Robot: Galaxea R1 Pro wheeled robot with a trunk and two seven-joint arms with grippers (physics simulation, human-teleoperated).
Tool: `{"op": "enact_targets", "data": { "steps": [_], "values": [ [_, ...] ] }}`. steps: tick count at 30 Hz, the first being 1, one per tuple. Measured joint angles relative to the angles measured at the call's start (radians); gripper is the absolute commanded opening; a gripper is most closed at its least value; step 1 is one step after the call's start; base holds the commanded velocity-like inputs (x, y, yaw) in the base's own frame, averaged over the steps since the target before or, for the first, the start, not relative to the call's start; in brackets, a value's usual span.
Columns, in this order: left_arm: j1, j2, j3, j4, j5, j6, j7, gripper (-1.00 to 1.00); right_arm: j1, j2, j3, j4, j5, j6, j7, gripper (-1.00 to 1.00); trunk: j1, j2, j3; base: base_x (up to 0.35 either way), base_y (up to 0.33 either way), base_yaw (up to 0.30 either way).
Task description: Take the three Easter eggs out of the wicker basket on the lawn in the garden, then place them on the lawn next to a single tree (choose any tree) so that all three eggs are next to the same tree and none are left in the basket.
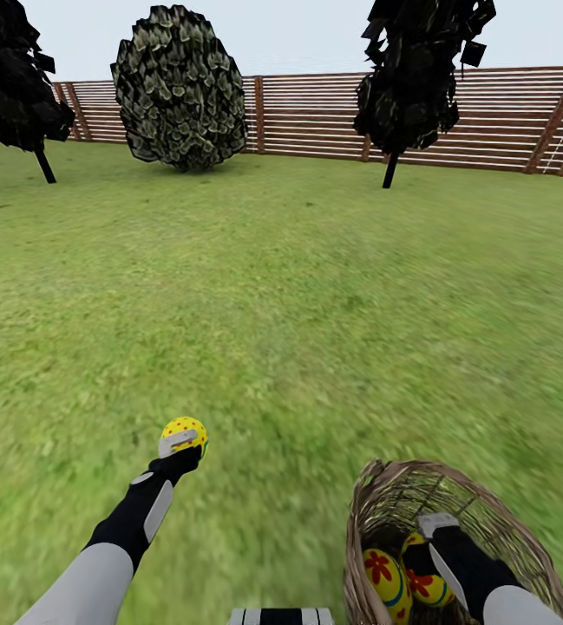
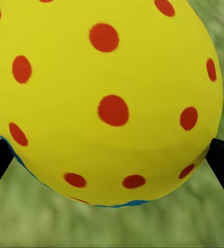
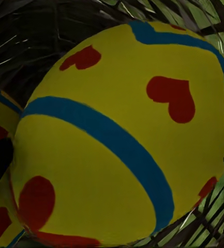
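Your left gripper [image 1: 183, 444] clamps a red-dotted egg [image 2: 104, 98] over open lawn [image 1: 298, 304]. Right gripper [image 1: 433, 527] grips a heart-patterned egg [image 3: 122, 139] inside the wicker basket [image 1: 489, 503]; another egg [image 1: 383, 577] lies beside it.

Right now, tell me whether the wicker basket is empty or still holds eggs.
Not empty. The wicker basket holds two eggs; the right gripper reaches inside. The third egg is out, in the left gripper.

The head view looks forward and down over the lawn [image 1: 298, 286] toward the fence [image 1: 454, 117] at twelve o'clock, while each wrist view sits very close behind an egg also visible from the head.
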Motion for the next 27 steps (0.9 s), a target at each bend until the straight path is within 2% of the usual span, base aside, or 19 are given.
{"op": "enact_targets", "data": {
  "steps": [2, 3, 18, 19, 21, 22, 27],
  "values": [
    [0.0, -0.003, 0.0, 0.0, 0.0, 0.0, 0.0, -1.0, 0.0, 0.006, 0.0, 0.0, 0.001, 0.0, -0.001, 1.0, 0.0, 0.0, 0.0, 0.0, 0.0, 0.0],
    [0.0, -0.004, 0.0, 0.0, 0.0, -0.001, 0.0, -1.0, 0.0, 0.007, 0.0, 0.0, 0.001, -0.001, -0.001, -1.0, 0.0, 0.0, 0.0, 0.0, 0.0, 0.0],
    [0.0, -0.018, 0.0, 0.002, -0.001, -0.001, 0.0, -1.0, -0.001, 0.008, -0.001, 0.0, 0.002, -0.022, -0.001, -1.0, 0.0, 0.0, -0.003, 0.0, 0.0, 0.0],
    [0.0, -0.018, -0.012, 0.002, -0.001, -0.001, 0.0, -1.0, -0.001, 0.008, -0.001, 0.0, 0.002, -0.022, -0.001, -1.0, 0.0, 0.0, -0.003, 0.0, 0.0, 0.0],
    [0.0, -0.017, -0.073, 0.011, 0.0, -0.001, 0.002, -1.0, -0.001, 0.008, 0.0, 0.0, 0.003, -0.022, -0.001, -1.0, 0.0, 0.0, -0.003, 0.0, 0.0, 0.0],
    [0.0, -0.017, -0.089, 0.018, 0.0, -0.001, 0.003, -1.0, -0.001, 0.008, 0.0, 0.0, 0.002, -0.022, -0.001, -1.0, 0.0, 0.0, -0.003, 0.0, 0.0, 0.0],
    [0.0, -0.015, -0.097, 0.021, 0.0, -0.001, 0.003, -1.0, -0.001, 0.007, -0.001, 0.0, 0.002, -0.022, -0.001, -1.0, 0.0, 0.0, -0.003, 0.0, 0.0, 0.0]
  ]
}}
